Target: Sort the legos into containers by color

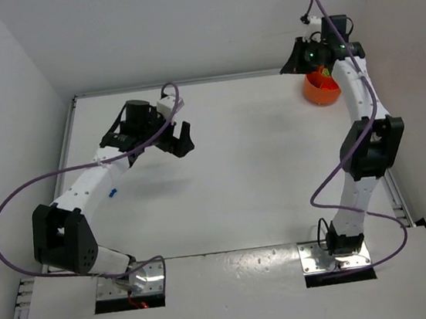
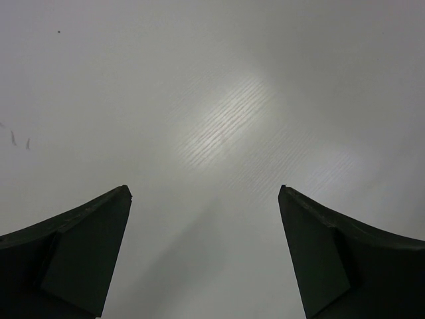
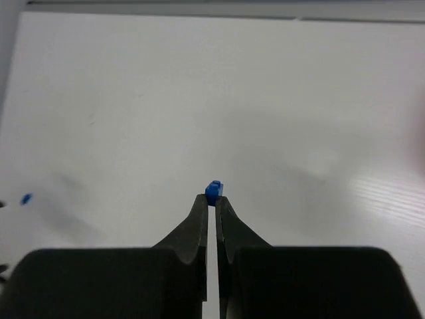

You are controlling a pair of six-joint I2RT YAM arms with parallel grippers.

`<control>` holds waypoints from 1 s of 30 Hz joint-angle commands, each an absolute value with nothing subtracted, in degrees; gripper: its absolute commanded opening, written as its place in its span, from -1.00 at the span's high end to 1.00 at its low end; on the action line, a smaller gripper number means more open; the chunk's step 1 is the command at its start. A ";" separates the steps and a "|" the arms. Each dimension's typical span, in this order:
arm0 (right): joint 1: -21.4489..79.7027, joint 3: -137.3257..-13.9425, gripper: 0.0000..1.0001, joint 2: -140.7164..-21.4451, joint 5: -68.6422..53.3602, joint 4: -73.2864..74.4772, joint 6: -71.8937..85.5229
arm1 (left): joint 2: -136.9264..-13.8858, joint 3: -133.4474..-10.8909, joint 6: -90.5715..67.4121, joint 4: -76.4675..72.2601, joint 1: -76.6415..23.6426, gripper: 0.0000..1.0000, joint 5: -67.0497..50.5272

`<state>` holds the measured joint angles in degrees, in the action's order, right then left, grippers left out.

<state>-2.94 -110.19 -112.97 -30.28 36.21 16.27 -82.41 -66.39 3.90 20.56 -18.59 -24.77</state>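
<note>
My right gripper (image 3: 214,197) is shut on a tiny blue lego (image 3: 214,191) that sticks out from its tips, held high above the table. In the top view this gripper (image 1: 295,64) hangs at the back right, just beside the round orange container (image 1: 320,90). A second blue lego (image 1: 113,193) lies on the table under the left arm's forearm; it also shows as the blue lego (image 3: 26,199) far left in the right wrist view. My left gripper (image 2: 204,193) is open over bare table with nothing between its fingers, seen in the top view as the left gripper (image 1: 180,138) at centre left.
White walls close the table (image 1: 246,179) at the back and both sides. Purple cables loop beside each arm. A small yellowish bit (image 1: 325,73) shows inside the orange container, partly hidden by the right arm.
</note>
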 commanded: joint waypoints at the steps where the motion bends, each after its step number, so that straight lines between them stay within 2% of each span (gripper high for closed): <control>1: -5.18 -113.99 1.00 -115.74 -18.12 38.94 9.06 | -82.44 -68.82 0.80 19.69 -18.11 -0.99 -21.54; 14: -13.00 -125.84 1.00 -127.26 -13.72 37.88 6.42 | -90.26 -77.78 -5.98 24.62 -17.50 -0.99 -8.97; 30: -13.01 -132.45 1.00 -136.58 -7.48 35.68 4.92 | -91.93 -78.93 -3.25 26.19 -17.49 -0.99 -3.35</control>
<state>-13.26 -128.97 -135.81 -10.15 38.09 5.91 -91.50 -76.49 -3.86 25.45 -18.00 -5.28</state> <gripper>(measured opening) 0.012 0.995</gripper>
